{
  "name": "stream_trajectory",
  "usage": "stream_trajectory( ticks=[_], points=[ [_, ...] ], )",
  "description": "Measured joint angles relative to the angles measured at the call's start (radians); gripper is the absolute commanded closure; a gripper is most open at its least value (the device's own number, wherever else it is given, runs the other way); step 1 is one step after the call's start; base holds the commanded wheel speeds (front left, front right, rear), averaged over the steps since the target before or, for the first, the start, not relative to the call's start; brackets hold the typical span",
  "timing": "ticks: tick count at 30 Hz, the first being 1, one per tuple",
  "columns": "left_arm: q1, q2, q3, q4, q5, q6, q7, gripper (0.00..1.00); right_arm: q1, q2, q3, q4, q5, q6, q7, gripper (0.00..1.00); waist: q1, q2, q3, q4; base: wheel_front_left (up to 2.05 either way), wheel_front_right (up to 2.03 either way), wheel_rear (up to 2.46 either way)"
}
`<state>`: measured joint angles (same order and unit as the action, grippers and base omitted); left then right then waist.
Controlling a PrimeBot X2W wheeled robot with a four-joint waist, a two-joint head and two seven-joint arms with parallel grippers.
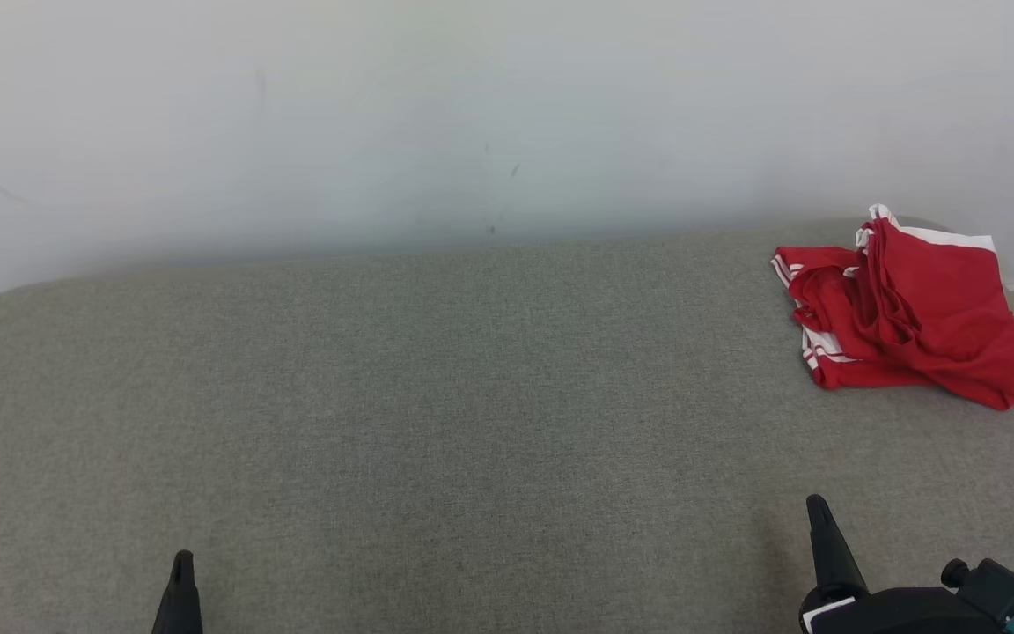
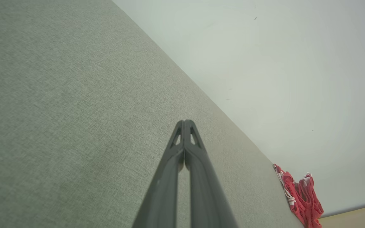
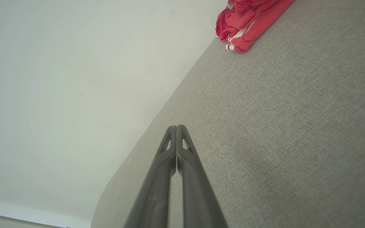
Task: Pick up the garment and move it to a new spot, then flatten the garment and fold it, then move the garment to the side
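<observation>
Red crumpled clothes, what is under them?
The crumpled red garment with white stripes lies on the grey woven fabric surface, which shows along its near and left edges. Whether anything sits beneath the folds cannot be seen, because the cloth covers that spot.

**Clearance: table surface and far wall**

The grey fabric table (image 1: 437, 396) gives open passage across its left, centre and near areas. The left hand (image 1: 181, 559) and the right hand (image 1: 817, 506), each with fingers pressed together, show at the near edge with bare cloth ahead of them. The obstacle on the surface is the red garment (image 1: 903, 308), heaped at the far right corner, well apart from both hands. The pale wall (image 1: 472, 114) bounds the far edge.
</observation>
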<state>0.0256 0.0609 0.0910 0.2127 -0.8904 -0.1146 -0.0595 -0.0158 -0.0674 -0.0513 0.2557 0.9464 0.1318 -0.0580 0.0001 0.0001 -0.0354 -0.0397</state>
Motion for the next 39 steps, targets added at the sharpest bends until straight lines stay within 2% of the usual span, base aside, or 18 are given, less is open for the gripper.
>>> stream_trajectory(
  ticks=[23,39],
  points=[
    [-0.049,-0.004,0.008,0.012,-0.27,-0.007,0.064,1.0,-0.032,0.005,-0.024,-0.003,0.245,0.0,0.064,1.0,0.0,-0.0001,0.012,0.012,0.0,0.0,0.0],
    [-0.075,-0.006,0.012,0.019,-0.413,-0.009,0.099,1.0,-0.051,0.009,-0.036,-0.005,0.379,0.0,0.1,1.0,0.0001,-0.0001,0.019,0.02,0.0,0.0,0.0]
  ],
)
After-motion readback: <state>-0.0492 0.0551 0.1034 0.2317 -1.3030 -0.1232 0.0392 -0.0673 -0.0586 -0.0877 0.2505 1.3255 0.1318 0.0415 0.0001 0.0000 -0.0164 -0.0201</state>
